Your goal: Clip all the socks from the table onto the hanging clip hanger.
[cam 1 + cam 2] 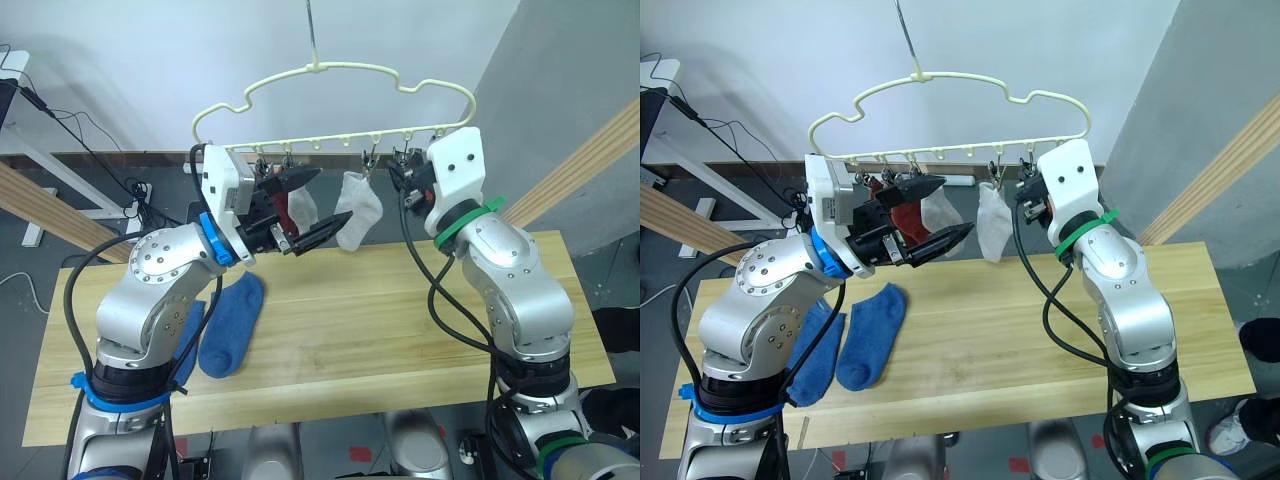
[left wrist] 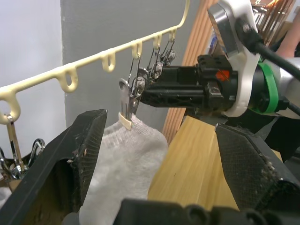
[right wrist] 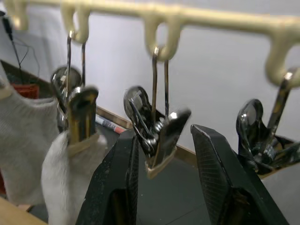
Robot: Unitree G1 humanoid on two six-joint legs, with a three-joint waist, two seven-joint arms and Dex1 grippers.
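Hanging from the clip hanger (image 1: 335,100): two light grey socks (image 1: 358,208) and one rust red sock (image 1: 279,208), each pinned by its cuff to a metal clip on the hanger's lower row. The red one sits under the hanger's left end, partly hidden; one grey sock hangs just beside it, the other below the hanger's middle.

Lying on the desk (image 1: 400,330), well below the hanger's left half: two blue socks (image 1: 232,322), flat, side by side, one partly covered by the left arm. A sixth sock cannot be made out.

Handling, as a judgement: soft knit, light, limp; will fold and droop when lifted. Best taken at the cuff edge, so a short doubled hem can be fed into a clip.

Left claw (image 1: 303,208): spread wide, empty, raised just below the hanger's left half, close to the hung grey sock.

Right claw (image 3: 161,154): fingers spread to either side of an empty clip (image 3: 157,129) near the hanger's right end, not clearly pressing it; another empty clip hangs further toward that end.

Remaining by count: two blue socks on the desk.
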